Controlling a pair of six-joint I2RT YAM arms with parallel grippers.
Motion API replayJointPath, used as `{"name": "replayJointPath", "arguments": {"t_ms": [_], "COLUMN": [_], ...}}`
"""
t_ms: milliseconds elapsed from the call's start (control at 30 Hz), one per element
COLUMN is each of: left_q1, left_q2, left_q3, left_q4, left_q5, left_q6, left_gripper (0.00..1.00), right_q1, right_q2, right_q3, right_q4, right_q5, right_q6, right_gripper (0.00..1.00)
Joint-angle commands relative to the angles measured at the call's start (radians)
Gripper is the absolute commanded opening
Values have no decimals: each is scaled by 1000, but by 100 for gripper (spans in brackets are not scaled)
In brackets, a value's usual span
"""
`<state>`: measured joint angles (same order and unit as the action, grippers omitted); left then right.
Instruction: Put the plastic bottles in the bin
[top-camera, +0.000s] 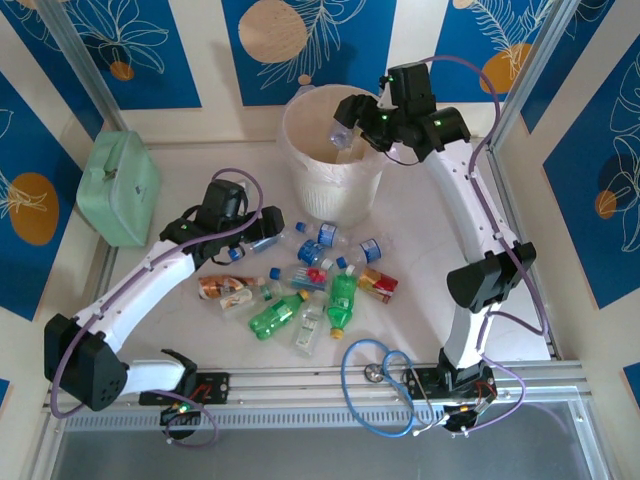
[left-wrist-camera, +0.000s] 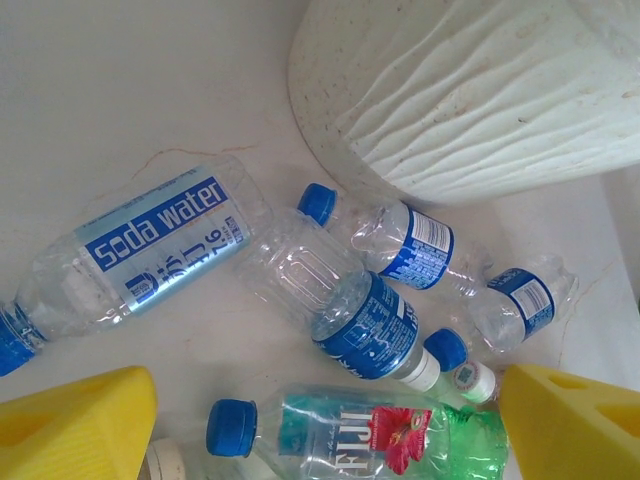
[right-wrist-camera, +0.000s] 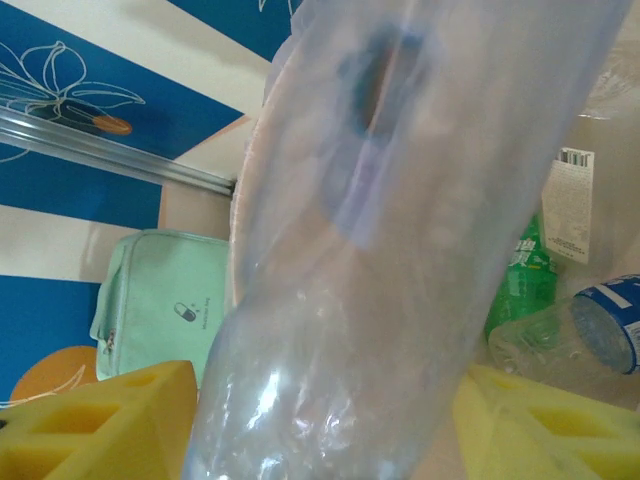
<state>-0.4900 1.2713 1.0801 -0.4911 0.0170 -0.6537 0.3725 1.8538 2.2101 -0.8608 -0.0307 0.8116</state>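
My right gripper (top-camera: 352, 122) hangs over the mouth of the round off-white bin (top-camera: 335, 190), letting go of a clear plastic bottle (top-camera: 341, 131) that tilts down into it. In the right wrist view this bottle (right-wrist-camera: 380, 250) stands between the yellow fingers (right-wrist-camera: 100, 425), with a green bottle (right-wrist-camera: 520, 280) and a blue-labelled one (right-wrist-camera: 590, 335) lying beyond it. Several plastic bottles (top-camera: 310, 285) lie scattered on the table in front of the bin. My left gripper (top-camera: 240, 240) hovers open over their left side, above a Fiji bottle (left-wrist-camera: 350, 435) and a Soda water bottle (left-wrist-camera: 150, 245).
A mint-green case (top-camera: 120, 190) sits at the far left of the table. A blue stethoscope lies by the right arm's base. The ribbed side of the bin (left-wrist-camera: 480, 90) stands close beyond the left gripper. Metal frame rails edge the table.
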Motion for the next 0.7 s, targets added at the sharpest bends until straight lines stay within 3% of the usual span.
{"name": "replayJointPath", "arguments": {"t_ms": [0, 400, 667], "left_q1": [14, 24, 67], "left_q2": [10, -5, -11], "left_q3": [-12, -35, -96], "left_q4": [-23, -38, -65], "left_q5": [-19, -60, -76], "left_q6": [9, -20, -142], "left_gripper": [89, 88, 88], "right_q1": [-1, 29, 71], "right_q2": [-18, -179, -486], "right_q3": [19, -132, -517], "right_q4": [-25, 1, 51], "right_q5": [-13, 11, 59], "right_q6": [-11, -47, -64], "right_gripper": [71, 70, 70]}}
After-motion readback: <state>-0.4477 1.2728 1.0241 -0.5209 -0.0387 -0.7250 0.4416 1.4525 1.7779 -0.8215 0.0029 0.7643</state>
